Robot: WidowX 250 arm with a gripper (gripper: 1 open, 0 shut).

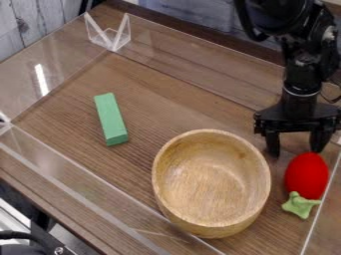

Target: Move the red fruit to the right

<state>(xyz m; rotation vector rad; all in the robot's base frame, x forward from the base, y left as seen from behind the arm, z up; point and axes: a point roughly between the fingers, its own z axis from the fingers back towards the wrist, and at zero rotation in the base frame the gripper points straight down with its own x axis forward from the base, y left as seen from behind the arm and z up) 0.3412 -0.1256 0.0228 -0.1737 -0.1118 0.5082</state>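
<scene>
The red fruit lies on the wooden table at the lower right, its light green leafy cap pointing toward the front edge. My gripper hangs point-down just behind and above the fruit, its two dark fingers spread wide apart and open. Nothing sits between them. The fruit lies close to the right rim of the wooden bowl.
A green rectangular block lies left of centre. Clear acrylic walls ring the table, with a small clear stand at the back left. The table's right edge runs just past the fruit.
</scene>
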